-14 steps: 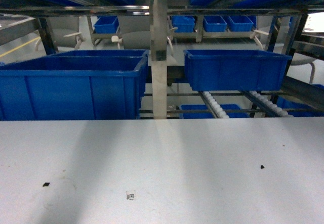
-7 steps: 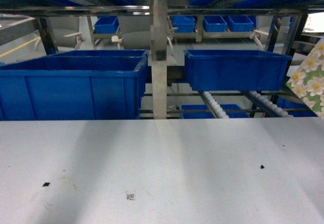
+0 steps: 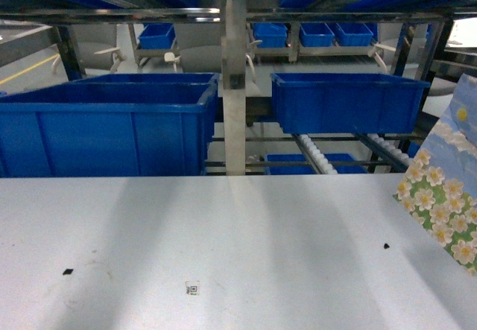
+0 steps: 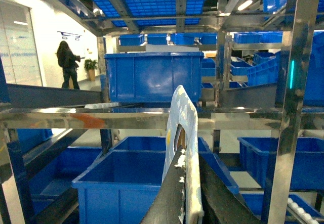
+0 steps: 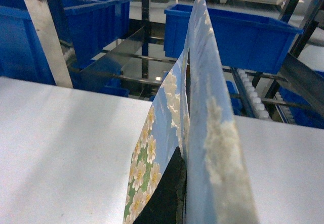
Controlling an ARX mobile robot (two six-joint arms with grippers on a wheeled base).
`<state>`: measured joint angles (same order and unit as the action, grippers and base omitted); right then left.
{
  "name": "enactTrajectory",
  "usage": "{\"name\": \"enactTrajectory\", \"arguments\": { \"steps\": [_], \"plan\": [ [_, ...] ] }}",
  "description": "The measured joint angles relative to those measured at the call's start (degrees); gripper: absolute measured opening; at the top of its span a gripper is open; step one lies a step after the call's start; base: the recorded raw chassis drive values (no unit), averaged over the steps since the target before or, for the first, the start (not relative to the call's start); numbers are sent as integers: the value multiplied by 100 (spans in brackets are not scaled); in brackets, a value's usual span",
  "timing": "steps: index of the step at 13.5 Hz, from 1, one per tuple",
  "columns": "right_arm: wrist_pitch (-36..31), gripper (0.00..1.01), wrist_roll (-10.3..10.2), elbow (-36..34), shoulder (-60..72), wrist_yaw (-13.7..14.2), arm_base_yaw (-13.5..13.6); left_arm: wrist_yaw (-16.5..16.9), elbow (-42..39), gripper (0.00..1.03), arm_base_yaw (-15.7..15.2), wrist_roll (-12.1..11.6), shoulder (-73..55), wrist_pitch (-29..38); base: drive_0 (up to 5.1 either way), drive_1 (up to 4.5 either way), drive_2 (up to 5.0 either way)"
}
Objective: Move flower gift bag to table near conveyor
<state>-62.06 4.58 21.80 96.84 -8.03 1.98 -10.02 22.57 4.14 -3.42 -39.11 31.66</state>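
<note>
A shiny vertical steel post (image 3: 235,84) stands at the centre of a steel-framed rack. Left of the post sits a large blue plastic bin (image 3: 104,125); right of it, a smaller blue plastic bin (image 3: 346,103). Behind the post, further back, a row of small blue bins (image 3: 313,33) lines a far shelf. Left of the post, a strip of grey floor bears a yellow line (image 3: 33,69). In the left wrist view, a dark-clothed person (image 4: 68,64) stands by a white wall beside a potted green plant (image 4: 91,67), with lit ceiling strips (image 4: 245,4) overhead.
</note>
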Motion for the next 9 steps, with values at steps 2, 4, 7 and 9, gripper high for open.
{"name": "enactTrajectory", "arguments": {
  "steps": [2, 4, 7, 9],
  "plan": [
    [-293, 2, -42, -105, 627, -293, -326, 0, 0, 2, 0, 0, 0, 2, 0, 0, 0],
    [-485, 2, -42, -125, 999, -442, -592, 0, 0, 2, 0, 0, 0, 2, 0, 0, 0],
    [-824, 2, 22, -236, 1539, -573, -782, 0, 0, 2, 0, 0, 0, 4, 0, 0, 0],
    [-1130, 2, 94, -326, 1781, -697, -896, 0, 0, 2, 0, 0, 2, 4, 0, 0, 0]
  ]
}}
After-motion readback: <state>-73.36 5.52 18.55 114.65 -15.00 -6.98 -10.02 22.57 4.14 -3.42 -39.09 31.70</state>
